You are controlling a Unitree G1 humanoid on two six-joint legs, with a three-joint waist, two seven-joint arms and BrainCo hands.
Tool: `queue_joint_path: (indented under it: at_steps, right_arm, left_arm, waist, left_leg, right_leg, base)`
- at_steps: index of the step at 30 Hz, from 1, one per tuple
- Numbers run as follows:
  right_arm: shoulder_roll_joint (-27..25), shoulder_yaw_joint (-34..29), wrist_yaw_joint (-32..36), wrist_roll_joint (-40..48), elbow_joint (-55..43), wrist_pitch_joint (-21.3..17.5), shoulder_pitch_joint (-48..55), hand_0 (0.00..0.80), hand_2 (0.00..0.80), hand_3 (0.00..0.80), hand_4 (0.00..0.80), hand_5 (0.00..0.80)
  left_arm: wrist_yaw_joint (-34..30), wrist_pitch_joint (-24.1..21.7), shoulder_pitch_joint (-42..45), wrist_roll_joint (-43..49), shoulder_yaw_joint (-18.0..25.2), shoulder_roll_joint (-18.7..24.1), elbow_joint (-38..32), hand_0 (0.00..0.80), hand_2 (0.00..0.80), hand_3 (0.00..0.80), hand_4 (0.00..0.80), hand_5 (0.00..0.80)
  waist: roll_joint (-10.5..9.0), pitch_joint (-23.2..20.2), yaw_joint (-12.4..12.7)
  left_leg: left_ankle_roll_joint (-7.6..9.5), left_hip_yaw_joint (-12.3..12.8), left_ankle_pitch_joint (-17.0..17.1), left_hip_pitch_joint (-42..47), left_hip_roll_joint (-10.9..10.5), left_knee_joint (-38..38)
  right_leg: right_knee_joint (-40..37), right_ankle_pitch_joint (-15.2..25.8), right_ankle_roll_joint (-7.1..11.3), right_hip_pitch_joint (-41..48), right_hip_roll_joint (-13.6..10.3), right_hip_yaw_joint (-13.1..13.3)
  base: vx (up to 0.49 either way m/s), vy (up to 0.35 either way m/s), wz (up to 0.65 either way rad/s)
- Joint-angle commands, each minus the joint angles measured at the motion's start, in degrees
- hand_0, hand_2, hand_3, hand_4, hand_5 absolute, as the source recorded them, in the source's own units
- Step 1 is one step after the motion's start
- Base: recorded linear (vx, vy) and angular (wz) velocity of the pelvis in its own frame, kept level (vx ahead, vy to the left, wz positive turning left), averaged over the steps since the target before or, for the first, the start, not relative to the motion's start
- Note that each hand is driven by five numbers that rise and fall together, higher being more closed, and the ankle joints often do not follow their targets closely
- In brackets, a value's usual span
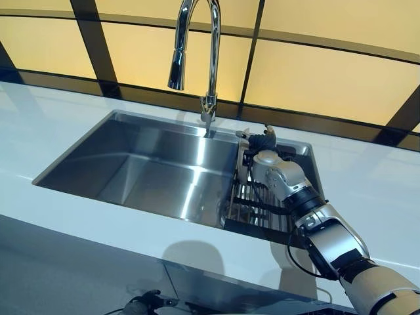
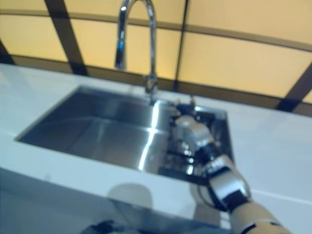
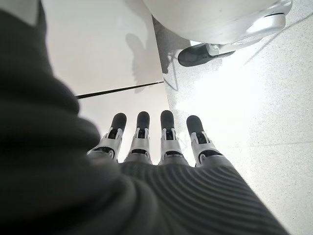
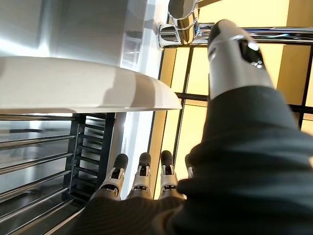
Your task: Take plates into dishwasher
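Right hand [image 1: 266, 156]: fingers straight, holding nothing, over the rack [image 1: 252, 207] beside a white plate [image 4: 88, 90].
Left hand [image 3: 151, 147]: fingers straight, hanging empty.

No text, label, number or sign can be read anywhere in these views. The sink [image 1: 151, 164], the tap [image 1: 197, 46], the rack [image 1: 262, 207] at the sink's 3 o'clock side, the white plate [image 4: 88, 88] and the table [image 1: 374, 177] all show bare, unmarked surfaces.
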Motion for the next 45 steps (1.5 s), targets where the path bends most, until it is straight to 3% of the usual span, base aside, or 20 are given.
queue_joint_path:
  at_steps: [1, 15, 41, 42, 44, 45]
  right_arm:
    - [-0.2, 0.8, -1.3, 0.9, 4.1, -1.2, -8.1, 0.000, 0.000, 0.000, 0.000, 0.000]
    - [1.5, 1.4, -3.6, 2.1, 9.2, -0.6, -9.1, 0.000, 0.000, 0.000, 0.000, 0.000]
    - [3.4, 2.1, -5.5, 4.4, 9.5, 0.0, -7.2, 0.000, 0.000, 0.000, 0.000, 0.000]
    - [3.3, 2.1, -5.6, 4.4, 9.7, 0.2, -7.2, 0.345, 0.345, 0.345, 0.345, 0.345]
    - [3.4, 2.1, -5.5, 4.3, 9.9, 0.3, -7.2, 0.681, 0.681, 0.681, 0.681, 0.681]
    - [3.4, 2.1, -5.5, 4.5, 10.1, 0.2, -7.1, 0.747, 0.747, 0.747, 0.747, 0.747]
  left_arm:
    - [0.4, 0.0, -4.1, -2.5, -3.7, -1.2, 3.1, 0.000, 0.000, 0.000, 0.000, 0.000]
    - [0.6, 0.0, -4.1, -2.2, -4.7, -1.3, 3.5, 0.000, 0.000, 0.000, 0.000, 0.000]
    - [1.2, 0.3, -4.8, -3.6, -5.8, -1.7, 2.3, 0.000, 0.000, 0.000, 0.000, 0.000]
    - [1.4, 0.3, -4.8, -3.7, -5.8, -1.8, 2.4, 0.000, 0.000, 0.000, 0.000, 0.000]
    - [1.4, 0.4, -4.9, -3.7, -5.8, -1.9, 2.3, 0.000, 0.000, 0.000, 0.000, 0.000]
    - [1.3, 0.4, -4.8, -3.7, -5.9, -1.8, 2.3, 0.000, 0.000, 0.000, 0.000, 0.000]
  waist:
    - [-0.17, 0.3, 1.7]
    - [-0.08, 1.1, 2.8]
    - [0.27, 2.7, 2.7]
    - [0.27, 2.7, 2.7]
    - [0.34, 2.8, 2.7]
    - [0.36, 2.9, 2.8]
  left_leg:
    - [1.70, 6.6, -0.8, -1.4, -0.4, -0.1]
    - [1.76, 6.2, -0.7, -1.8, -0.4, 0.1]
    - [1.93, 6.2, -0.7, -2.5, -0.3, 0.7]
    - [1.92, 6.2, -0.6, -2.5, -0.2, 0.7]
    - [1.90, 6.1, -0.5, -2.6, -0.2, 0.7]
    - [1.92, 6.1, -0.5, -2.6, -0.3, 0.7]
  right_leg:
    - [3.3, -2.4, 2.50, 1.2, -1.5, 1.0]
    - [3.8, -2.6, 2.49, 1.0, -1.7, 0.4]
    - [5.3, -3.3, 2.50, 0.3, -2.0, 0.7]
    - [5.4, -3.3, 2.52, 0.2, -2.0, 0.7]
    - [5.5, -3.3, 2.50, 0.2, -2.0, 0.7]
    - [5.4, -3.3, 2.52, 0.2, -2.0, 0.6]
  base:
    - [0.000, 0.000, 0.00]
    - [0.000, 0.000, 0.00]
    - [0.002, 0.001, 0.02]
    - [0.000, 0.000, 0.00]
    - [0.000, 0.000, 0.00]
    - [0.000, 0.000, 0.00]
